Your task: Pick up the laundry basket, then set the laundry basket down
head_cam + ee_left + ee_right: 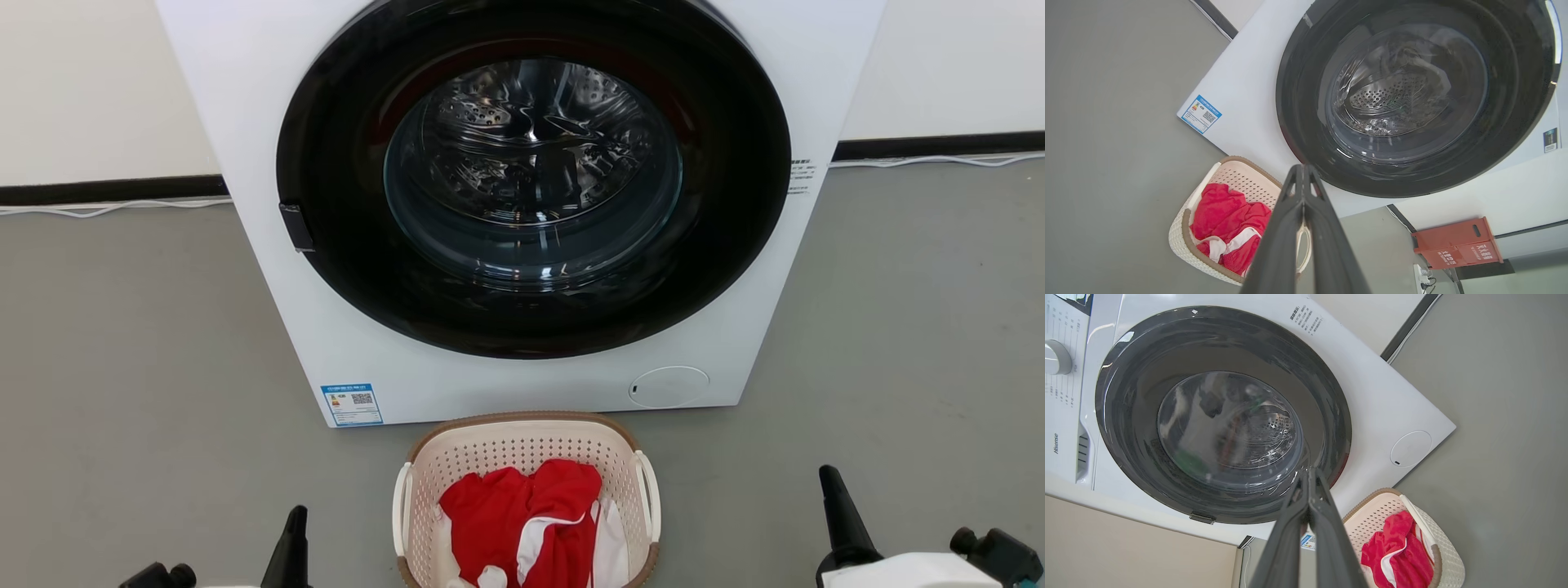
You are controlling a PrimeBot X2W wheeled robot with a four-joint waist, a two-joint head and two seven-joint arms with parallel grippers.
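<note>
The laundry basket (522, 449), cream and perforated with a brown rim and white side handles, stands on the grey floor just in front of the washer, holding red and white clothes. The basket (1184, 245) shows lower left in the left wrist view, and the basket (1447, 555) lower right in the right wrist view. My left gripper (295, 523) hangs to the basket's left, shut and empty, apart from it. My right gripper (831, 486) hangs to its right, likewise shut with nothing held. In each wrist view the fingers meet at the tips: left gripper (1303, 167), right gripper (1310, 471).
A white front-loading washer (269, 245) with a closed round dark door (531, 180) stands right behind the basket. A wall with a dark skirting and white cable runs behind. An orange box (1457, 243) sits by the wall. Grey floor lies on both sides of the basket.
</note>
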